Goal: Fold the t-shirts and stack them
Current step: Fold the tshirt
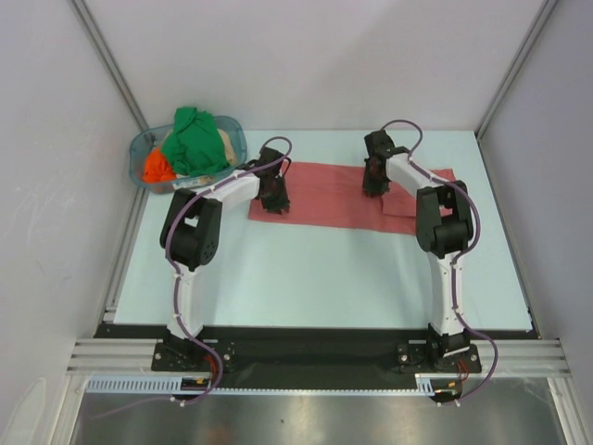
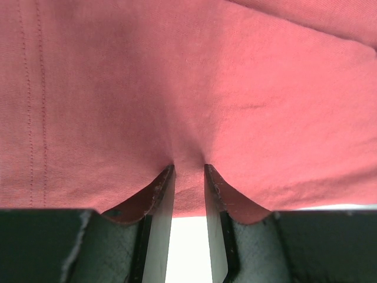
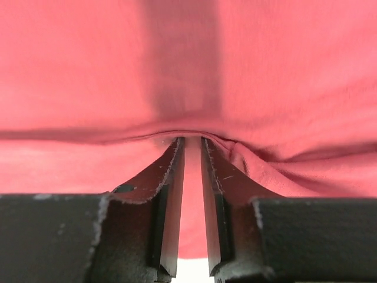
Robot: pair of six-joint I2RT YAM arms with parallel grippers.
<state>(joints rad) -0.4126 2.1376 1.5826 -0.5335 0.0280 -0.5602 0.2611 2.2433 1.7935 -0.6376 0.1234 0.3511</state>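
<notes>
The arm bases (image 1: 190,354) sit at 6 o'clock, and both arms reach toward 12. The left gripper (image 1: 274,200) pinches a pucker of the salmon-red t-shirt (image 1: 324,202). The right gripper (image 1: 374,185) has its jaws narrowly apart around the cloth; whether it grips cannot be determined. This shirt appears part-folded into a band. The green t-shirt (image 1: 195,139) and orange t-shirt (image 1: 156,168) remain unfolded in the tub (image 1: 139,148) at 10 o'clock.

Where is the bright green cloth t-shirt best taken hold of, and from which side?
Probably at the raised crumpled top of the bright green cloth t-shirt, coming straight down: it sits heaped in the clear blue-tinted plastic tub, whose walls block a sideways approach.
</notes>
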